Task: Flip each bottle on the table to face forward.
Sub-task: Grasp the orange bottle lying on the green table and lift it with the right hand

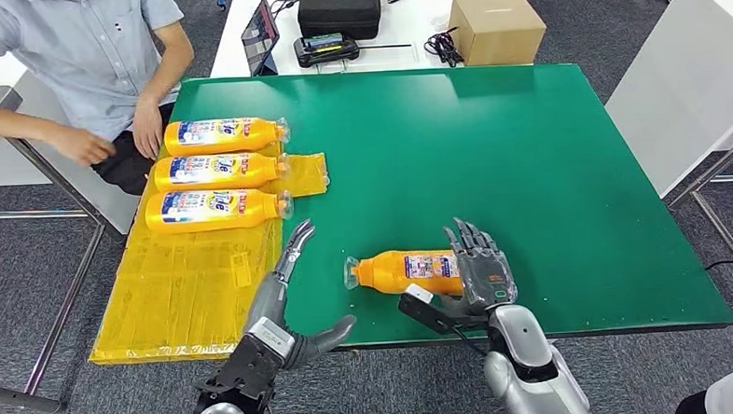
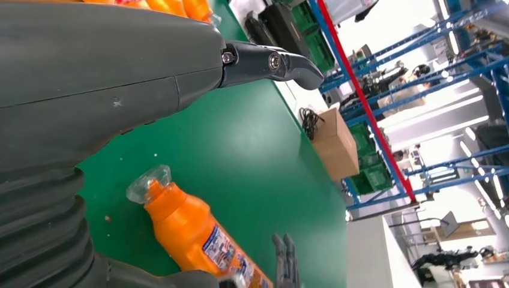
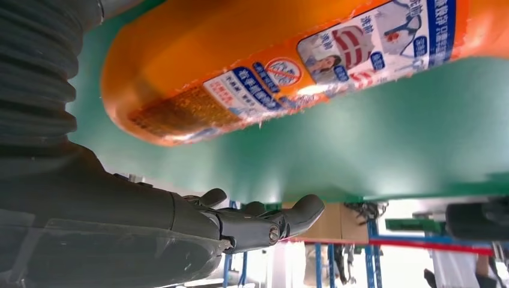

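An orange bottle (image 1: 403,270) lies on its side near the front edge of the green table (image 1: 529,163), clear cap toward the left. My right hand (image 1: 478,261) stands at its base end with fingers spread, holding nothing. In the right wrist view the bottle (image 3: 288,66) is very close, its label with small print showing. My left hand (image 1: 289,266) hovers open to the left of the cap, fingers extended. The left wrist view shows the bottle (image 2: 198,237) and its cap. Three more orange bottles (image 1: 216,171) lie in a row at the back left, labels up.
A yellow plastic sheet (image 1: 189,289) covers the table's left part under the three bottles. A person (image 1: 86,61) sits at the far left corner, hands by the table edge. Behind the green table, a white table holds a cardboard box (image 1: 497,27) and a black case (image 1: 339,9).
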